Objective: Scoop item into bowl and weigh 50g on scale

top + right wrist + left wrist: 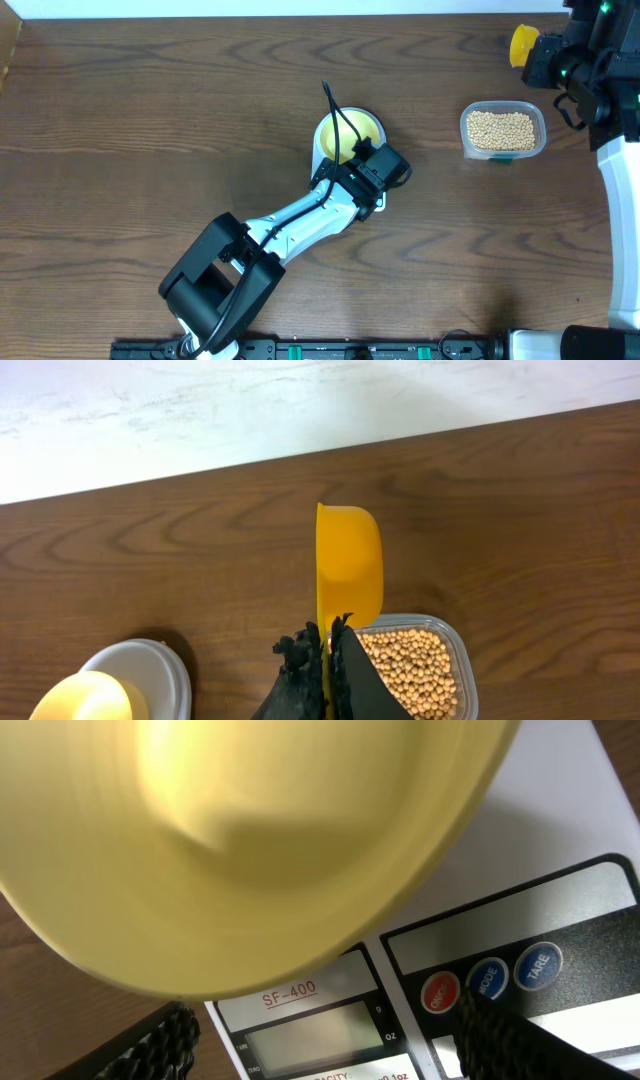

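R claw (325, 645) is clamping empty scoop (348, 565), long axis pointing straight out; beans (410, 670) lying near, R arm nearer. L claw (322, 1038) is hanging wide over scale, beside bowl (350, 128).

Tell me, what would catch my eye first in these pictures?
Mid-table, a pale yellow bowl sits on a white scale, with the left gripper open right next to it. To the right is a clear tub of tan beans. At the far right corner, the right gripper clamps a bright yellow scoop.
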Controlling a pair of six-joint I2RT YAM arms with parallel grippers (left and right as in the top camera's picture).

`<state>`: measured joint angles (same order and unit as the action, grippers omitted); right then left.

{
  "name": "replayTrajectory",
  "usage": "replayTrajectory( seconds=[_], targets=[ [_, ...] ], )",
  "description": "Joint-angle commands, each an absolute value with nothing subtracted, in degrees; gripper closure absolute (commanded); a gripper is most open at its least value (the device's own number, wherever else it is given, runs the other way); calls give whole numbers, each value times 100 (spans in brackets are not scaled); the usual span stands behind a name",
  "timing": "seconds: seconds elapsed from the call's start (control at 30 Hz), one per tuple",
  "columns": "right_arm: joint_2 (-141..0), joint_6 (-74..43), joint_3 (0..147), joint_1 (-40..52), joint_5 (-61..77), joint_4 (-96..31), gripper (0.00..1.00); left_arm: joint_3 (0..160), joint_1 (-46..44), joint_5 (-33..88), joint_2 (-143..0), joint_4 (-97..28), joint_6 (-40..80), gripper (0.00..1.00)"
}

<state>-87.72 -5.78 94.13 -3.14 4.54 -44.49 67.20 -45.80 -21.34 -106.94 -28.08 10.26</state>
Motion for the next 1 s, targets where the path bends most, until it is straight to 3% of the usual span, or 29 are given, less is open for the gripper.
replayTrajectory(
  seconds=[0.0, 0.97],
  targets=[
    [-8777, -502, 9428, -292, 484, -4460, 99, 6659, -4567, -2270, -10750, -2812, 967, 17],
    [-8777, -414, 9428, -292, 462, -4545, 99, 6652, -4567, -2364, -10879, -2751, 967, 17]
  ],
)
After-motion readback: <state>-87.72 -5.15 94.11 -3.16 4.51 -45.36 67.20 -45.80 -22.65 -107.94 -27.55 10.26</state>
